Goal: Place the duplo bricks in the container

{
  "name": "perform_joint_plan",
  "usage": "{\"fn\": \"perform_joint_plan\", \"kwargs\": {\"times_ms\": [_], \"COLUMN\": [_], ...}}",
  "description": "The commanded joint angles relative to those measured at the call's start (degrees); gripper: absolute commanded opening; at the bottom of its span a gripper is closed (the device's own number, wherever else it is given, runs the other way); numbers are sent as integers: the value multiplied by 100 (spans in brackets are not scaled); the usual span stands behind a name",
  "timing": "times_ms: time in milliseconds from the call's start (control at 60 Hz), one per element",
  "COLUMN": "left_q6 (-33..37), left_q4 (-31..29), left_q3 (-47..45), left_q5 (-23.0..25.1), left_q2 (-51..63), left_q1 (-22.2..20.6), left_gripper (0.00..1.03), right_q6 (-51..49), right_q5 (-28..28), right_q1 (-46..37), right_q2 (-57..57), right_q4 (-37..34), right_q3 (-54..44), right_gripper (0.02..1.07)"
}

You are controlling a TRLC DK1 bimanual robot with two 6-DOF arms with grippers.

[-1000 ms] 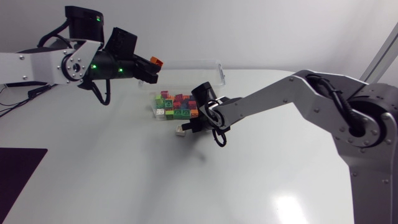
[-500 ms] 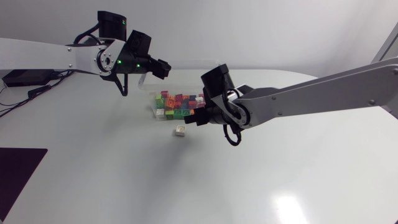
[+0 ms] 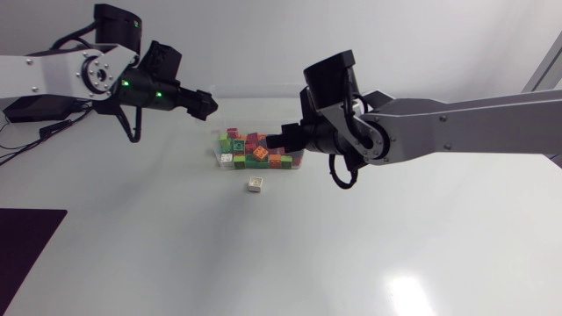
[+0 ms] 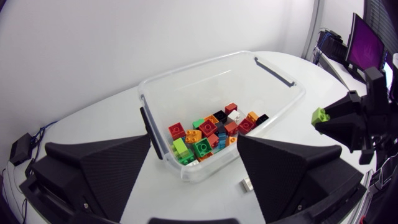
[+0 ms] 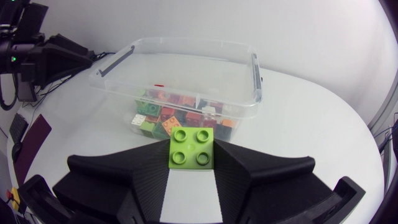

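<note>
One brick held: green duplo brick [image 5: 192,144], studs up, pinched between the fingers of my right gripper [image 5: 192,155]; container [image 5: 245,109] lies ahead of it.
Handling: light, rigid, smooth plastic, I judge; hold the flat side walls, not the studs.
Left gripper [image 4: 194,142]: fingers spread, nothing between; container ahead.
Counts: one container; one white brick [image 3: 255,184] loose just outside its wall; piled bricks [image 5: 177,112] inside, too jumbled to count.
</note>
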Motion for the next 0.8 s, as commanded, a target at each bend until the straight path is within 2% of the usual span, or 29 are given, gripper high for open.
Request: {"fn": "perform_joint_plan", "kwargs": {"times_ms": [0, 100, 217, 450, 617, 783], "left_q6": [-100, -135, -214, -346, -478, -653], "left_q4": [-293, -706, -803, -785, -680, -416], "left_q3": [-254, -421, -816, -1397, -1484, -1493], "left_q5": [67, 147, 147, 147, 138, -73], "left_q2": [-480, -647, -735, -559, -217, 205], "left_q1": [18, -61, -246, -738, -1081, -1283], "left_gripper": [98, 98, 98, 95, 93, 93], "right_q6": [-84, -102, -111, -128, -128, -119], "right_q5": [63, 63, 54, 1, -87, -166], "right_q1": [-46, -90, -125, -222, -301, -362], "right_q2": [-58, -58, -32, 223, 627, 1172], "right_q4": [-109, -136, -171, -223, -276, -232], "right_q3": [257, 442, 635, 1206, 1716, 2226], "right_gripper": [43, 43, 43, 43, 43, 44]}}
